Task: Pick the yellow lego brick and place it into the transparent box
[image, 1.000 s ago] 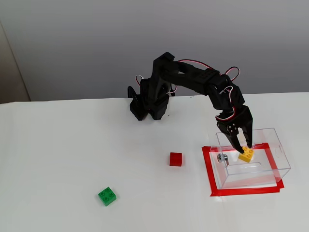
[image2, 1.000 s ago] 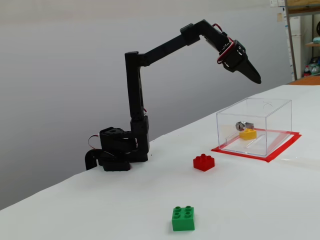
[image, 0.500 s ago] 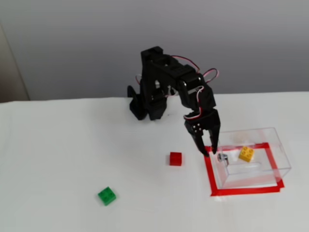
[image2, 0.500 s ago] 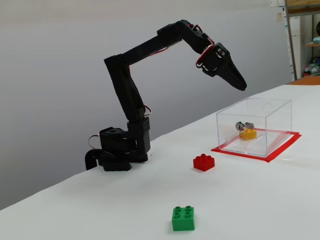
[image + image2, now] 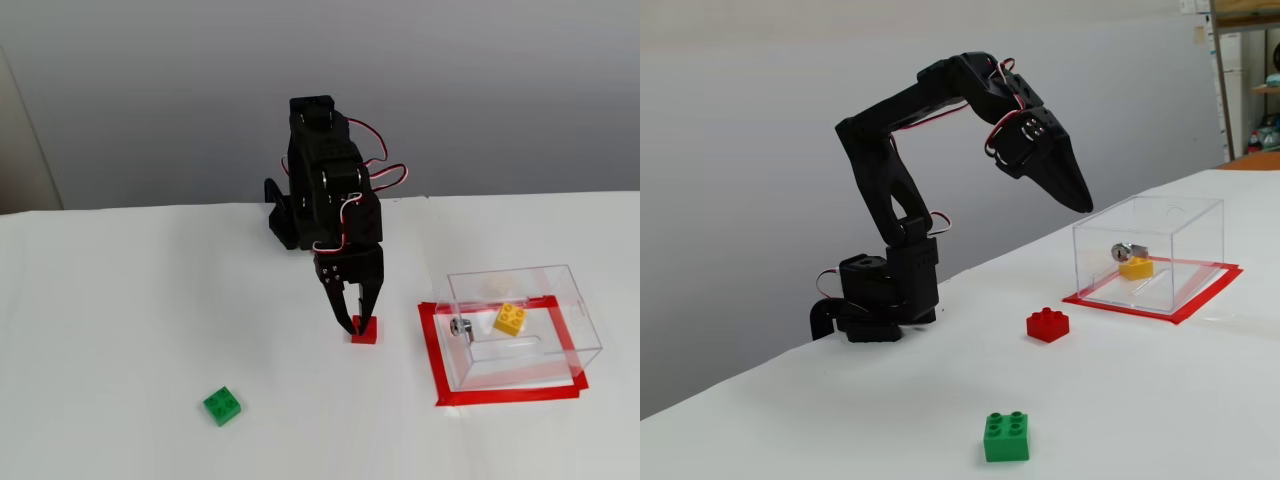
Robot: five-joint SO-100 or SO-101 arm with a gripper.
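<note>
Your gripper [image 5: 1078, 203] hangs in the air with nothing in it. In a fixed view [image 5: 357, 322] the two fingers show a narrow gap at the tips; from the side they read as one closed wedge, so treat it as nearly closed and empty. In that side view it sits above and to the left of the clear box [image 5: 1185, 215], well clear of the table [image 5: 1160, 400].

The yellow brick [image 5: 1135, 267] already lies inside the box, on its floor, just beside the small metal knob [image 5: 1123, 250]. In the higher view the brick [image 5: 509, 319] sits right of the knob, within the box walls [image 5: 570, 300]. The box stands inside a red tape outline [image 5: 430, 350].

Judging from this, the placing looks done. If you must take the brick again, expect a light, stiff plastic piece with smooth, slightly slippery sides. Grip it across two opposite flat walls, below the studs, and squeeze modestly. The thin walls of the box look easy to nudge, so enter from above.

The red brick [image 5: 1048, 324] lies left of the box, near it. The green brick [image 5: 1005, 437] lies further left and nearer the camera, well apart from the box.
</note>
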